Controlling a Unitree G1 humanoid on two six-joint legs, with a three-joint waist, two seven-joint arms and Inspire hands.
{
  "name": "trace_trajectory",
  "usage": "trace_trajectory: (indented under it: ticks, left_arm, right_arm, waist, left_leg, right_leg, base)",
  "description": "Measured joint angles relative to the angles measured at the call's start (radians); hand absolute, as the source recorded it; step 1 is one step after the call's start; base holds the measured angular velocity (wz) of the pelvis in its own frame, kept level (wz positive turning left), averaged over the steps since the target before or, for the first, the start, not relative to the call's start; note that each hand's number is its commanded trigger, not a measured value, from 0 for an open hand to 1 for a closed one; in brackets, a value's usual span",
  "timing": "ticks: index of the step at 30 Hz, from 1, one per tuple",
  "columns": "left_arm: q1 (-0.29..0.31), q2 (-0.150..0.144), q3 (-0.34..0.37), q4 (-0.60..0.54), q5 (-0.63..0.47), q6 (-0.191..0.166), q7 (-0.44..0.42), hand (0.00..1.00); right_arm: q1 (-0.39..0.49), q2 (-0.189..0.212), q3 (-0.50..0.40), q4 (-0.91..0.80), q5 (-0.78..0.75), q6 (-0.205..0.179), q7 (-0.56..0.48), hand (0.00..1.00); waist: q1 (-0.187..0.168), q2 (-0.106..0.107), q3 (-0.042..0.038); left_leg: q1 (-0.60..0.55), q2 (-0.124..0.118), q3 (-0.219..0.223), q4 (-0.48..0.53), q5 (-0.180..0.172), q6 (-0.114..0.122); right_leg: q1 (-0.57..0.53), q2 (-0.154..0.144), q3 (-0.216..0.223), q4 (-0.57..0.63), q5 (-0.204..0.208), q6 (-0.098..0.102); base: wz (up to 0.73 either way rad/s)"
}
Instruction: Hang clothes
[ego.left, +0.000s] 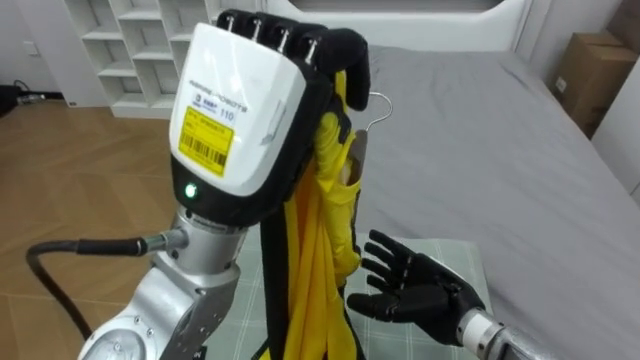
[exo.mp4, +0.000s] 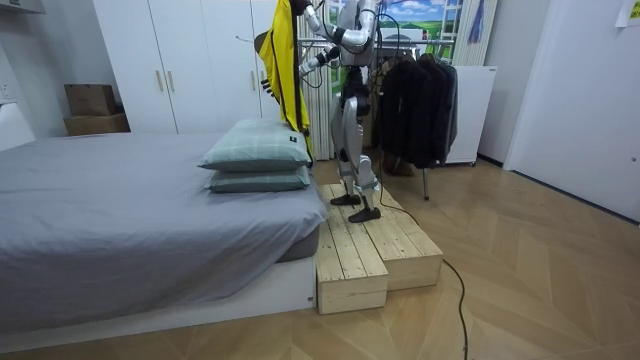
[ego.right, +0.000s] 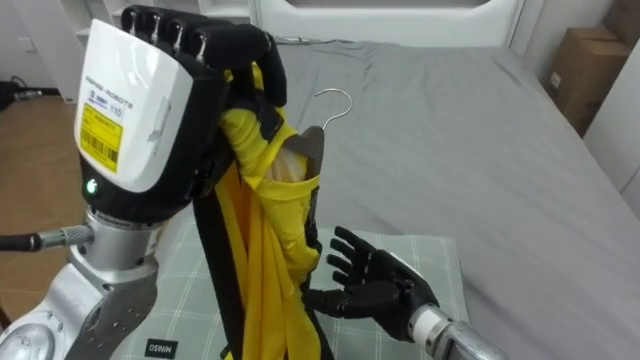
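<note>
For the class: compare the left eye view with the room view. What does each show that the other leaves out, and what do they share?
Left eye view: the left hand close up, fingers curled round the yellow garment on a hanger whose hook sticks out; the right hand open, palm up, below it; white shelves.
Room view: the robot standing on a wooden platform beside the bed, a rack of dark clothes behind it, white wardrobes.
Both: the yellow garment held high, the grey bed and a green pillow.
</note>
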Motion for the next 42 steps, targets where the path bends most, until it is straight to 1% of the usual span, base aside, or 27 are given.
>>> trace_trajectory:
  ticks: [11,15,22,31,38,42]
  left_arm:
    - [0.0,-0.002,-0.011,-0.01,0.001,0.0,-0.002,1.0]
    - [0.0,-0.02,-0.012,-0.01,0.007,0.0,-0.002,1.0]
    - [0.0,-0.027,-0.012,-0.011,0.007,0.0,-0.004,1.0]
    - [0.0,-0.041,-0.013,-0.011,0.007,0.0,-0.04,1.0]
    - [0.0,-0.047,-0.019,-0.011,0.007,0.001,-0.044,1.0]
    - [0.0,-0.069,-0.021,-0.011,0.007,0.003,-0.055,1.0]
  right_arm:
    - [0.0,0.001,0.0,-0.001,-0.054,0.0,-0.009,0.0]
    - [-0.003,0.003,0.0,-0.001,-0.054,0.0,-0.009,0.0]
    - [-0.035,0.007,0.0,-0.001,-0.058,0.0,-0.008,0.0]
    - [-0.054,0.011,0.0,-0.001,-0.057,0.0,-0.008,0.0]
    - [-0.063,0.012,0.0,-0.001,-0.057,0.0,-0.008,0.0]
    - [-0.063,0.017,0.0,-0.001,-0.057,0.0,-0.008,0.0]
  waist:
    - [0.001,0.0,-0.0001]
    - [0.003,0.0,-0.0001]
    - [0.002,0.0,-0.0001]
    - [0.004,0.0,0.0]
    - [0.004,0.0,0.0002]
    - [0.004,-0.004,0.0023]
  left_leg:
    - [0.0,-0.001,0.0,0.0,0.0,0.0]
    - [0.001,-0.001,0.0,0.0,0.0,0.0]
    - [0.001,0.0,0.0,0.0,0.0,0.0]
    - [0.002,0.0,0.001,0.0,0.0,0.0]
    - [0.001,0.0,0.001,-0.002,0.0,0.0]
    - [0.003,0.0,0.001,-0.006,0.0,0.0]
  right_leg:
    - [0.0,0.0,0.001,0.0,0.0,0.001]
    - [0.0,-0.001,0.001,0.001,0.0,0.001]
    - [0.0,0.0,0.001,0.001,0.0,0.001]
    - [0.001,0.0,0.002,0.0,0.0,0.001]
    - [0.0,0.0,0.002,0.0,0.0,0.001]
    - [0.0,0.001,0.002,0.0,0.0,0.001]
  base:
    - [0.0]
    - [0.0]
    - [0.0]
    - [0.0]
    - [0.0]
    - [0.0]
